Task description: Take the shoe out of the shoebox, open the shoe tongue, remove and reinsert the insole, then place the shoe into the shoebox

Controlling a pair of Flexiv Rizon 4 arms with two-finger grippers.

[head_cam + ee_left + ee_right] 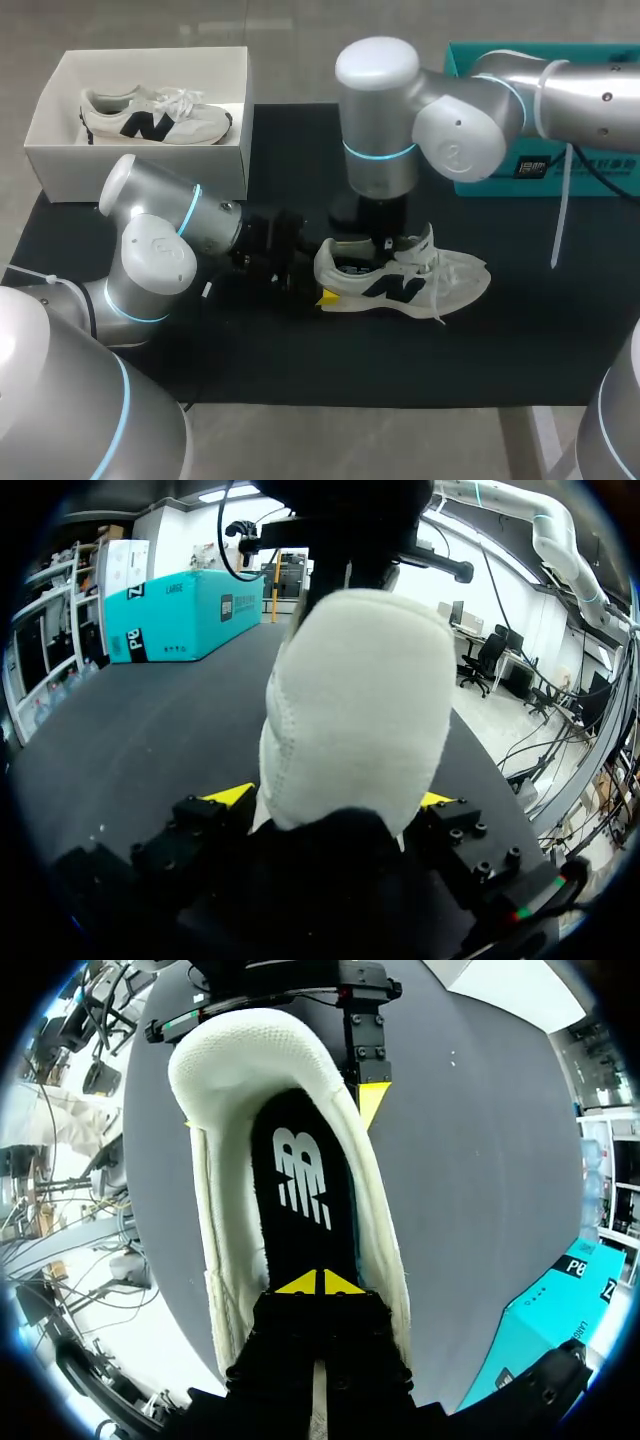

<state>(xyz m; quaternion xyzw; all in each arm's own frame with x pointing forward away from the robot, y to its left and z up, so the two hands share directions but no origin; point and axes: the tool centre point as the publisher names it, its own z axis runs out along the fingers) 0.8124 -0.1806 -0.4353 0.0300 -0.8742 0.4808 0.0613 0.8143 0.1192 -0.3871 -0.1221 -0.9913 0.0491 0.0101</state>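
Your left gripper (332,798) sat closest, its yellow-tipped fingers clamped on either side of the padded heel of the white fabric shoe (400,285), which stood on its sole on the black table mat (300,370), well apart from the open white cardboard shoebox (140,160). Your right gripper (322,1282) reached down into the shoe's opening, fingertips together on the black printed insole (300,1175); whether they had pinched any of it you could not tell. If not, a pull would likely have come up empty; if the insole stuck, lifting could have dragged the heel from the left grip or tipped the shoe, and the loose white laces (455,275) might have snagged
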